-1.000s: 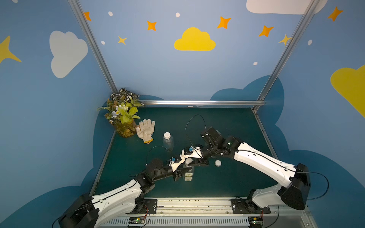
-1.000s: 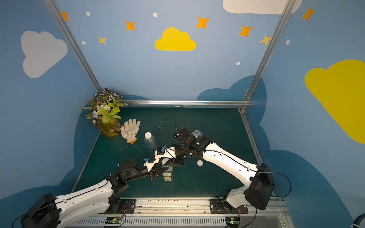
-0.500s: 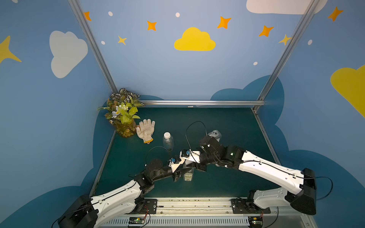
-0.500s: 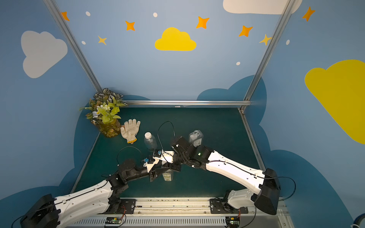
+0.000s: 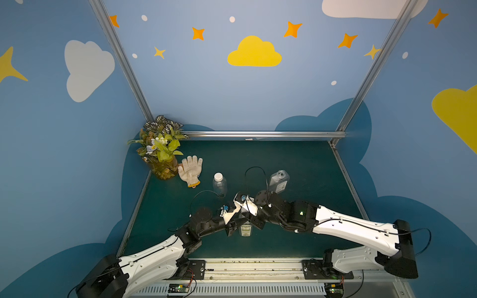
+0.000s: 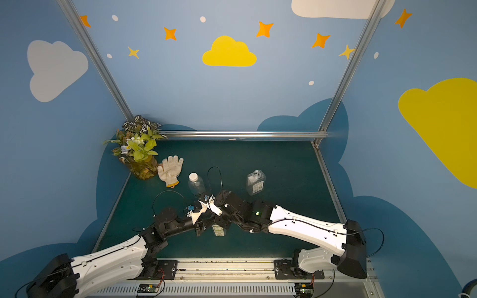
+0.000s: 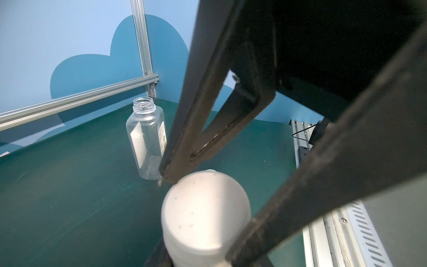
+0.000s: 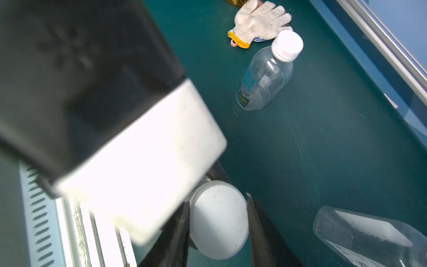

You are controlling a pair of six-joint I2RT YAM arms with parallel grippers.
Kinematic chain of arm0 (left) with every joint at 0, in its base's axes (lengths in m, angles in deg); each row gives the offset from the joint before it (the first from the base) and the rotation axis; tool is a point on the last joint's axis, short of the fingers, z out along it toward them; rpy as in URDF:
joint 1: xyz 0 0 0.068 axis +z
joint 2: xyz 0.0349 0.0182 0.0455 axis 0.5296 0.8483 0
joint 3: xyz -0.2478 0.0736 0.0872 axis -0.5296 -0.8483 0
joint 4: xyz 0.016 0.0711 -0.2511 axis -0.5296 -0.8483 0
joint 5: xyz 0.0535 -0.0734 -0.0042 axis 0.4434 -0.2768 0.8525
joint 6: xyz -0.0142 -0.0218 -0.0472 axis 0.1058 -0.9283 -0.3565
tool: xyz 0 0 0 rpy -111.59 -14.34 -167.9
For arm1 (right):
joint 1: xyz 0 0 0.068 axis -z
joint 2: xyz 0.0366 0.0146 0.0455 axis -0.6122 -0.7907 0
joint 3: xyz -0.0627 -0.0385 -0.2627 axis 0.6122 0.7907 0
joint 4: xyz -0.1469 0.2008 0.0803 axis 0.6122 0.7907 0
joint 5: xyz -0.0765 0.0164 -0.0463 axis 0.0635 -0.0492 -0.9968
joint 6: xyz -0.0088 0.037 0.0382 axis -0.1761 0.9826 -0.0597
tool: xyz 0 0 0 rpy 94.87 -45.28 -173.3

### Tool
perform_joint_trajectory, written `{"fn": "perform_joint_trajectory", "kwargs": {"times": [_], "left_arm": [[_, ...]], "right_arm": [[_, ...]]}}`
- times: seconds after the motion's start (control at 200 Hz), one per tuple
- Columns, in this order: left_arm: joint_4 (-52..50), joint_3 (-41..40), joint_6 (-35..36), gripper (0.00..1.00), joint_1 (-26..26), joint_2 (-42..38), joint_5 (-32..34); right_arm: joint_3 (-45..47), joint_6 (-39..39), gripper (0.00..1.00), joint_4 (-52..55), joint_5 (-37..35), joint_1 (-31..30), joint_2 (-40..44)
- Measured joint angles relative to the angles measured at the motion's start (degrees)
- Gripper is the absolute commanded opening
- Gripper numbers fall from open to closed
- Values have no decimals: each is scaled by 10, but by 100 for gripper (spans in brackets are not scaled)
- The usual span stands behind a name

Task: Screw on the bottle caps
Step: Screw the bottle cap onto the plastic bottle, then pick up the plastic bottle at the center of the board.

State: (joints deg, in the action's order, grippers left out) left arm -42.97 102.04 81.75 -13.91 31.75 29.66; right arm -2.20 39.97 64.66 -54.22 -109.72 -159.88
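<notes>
Near the table's front middle stands the slim labelled bottle (image 5: 245,229), with my left gripper (image 5: 235,227) shut on its body from the left. A white bottle cap (image 8: 217,217) sits on its neck, and my right gripper (image 8: 218,225) is shut on that cap, one finger (image 8: 181,233) on each side. In the left wrist view the same cap (image 7: 203,215) shows between the right gripper's dark fingers. The round plain bottle (image 5: 220,183) stands behind, with a white cap (image 5: 218,176) on it. The flat-sided bottle (image 5: 278,181) stands uncapped at the back right.
A white work glove (image 5: 190,170) lies beside a potted plant (image 5: 161,149) in the back left corner. Metal rails (image 5: 258,134) edge the green table (image 5: 296,160). Both forearms cross the front of the table and meet over the slim bottle.
My right forearm has swung toward the front, uncovering the flat-sided bottle and covering a loose cap that lay on the table. Its gripper stays at the slim bottle's top. The left arm holds still.
</notes>
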Motion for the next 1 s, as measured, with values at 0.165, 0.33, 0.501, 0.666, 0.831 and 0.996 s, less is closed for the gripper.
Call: {"fn": "perform_joint_trajectory", "kwargs": {"times": [0.165, 0.33, 0.501, 0.666, 0.831, 0.996], "left_arm": [[1, 0, 5, 5, -3, 1, 3], [1, 0, 8, 5, -4, 1, 2], [2, 0, 8, 5, -4, 3, 0], [5, 0, 8, 5, -4, 4, 0], [5, 0, 8, 5, -4, 5, 0], [5, 0, 8, 5, -4, 5, -1]], "right_arm": [[-13, 34, 36, -9, -9, -10, -14], [-21, 40, 56, 21, -15, -8, -5], [-7, 41, 75, 25, -22, -5, 64], [57, 45, 89, -11, -31, -1, 143], [80, 49, 94, -29, -28, 6, 127], [80, 59, 91, -49, -18, 18, 89]]}}
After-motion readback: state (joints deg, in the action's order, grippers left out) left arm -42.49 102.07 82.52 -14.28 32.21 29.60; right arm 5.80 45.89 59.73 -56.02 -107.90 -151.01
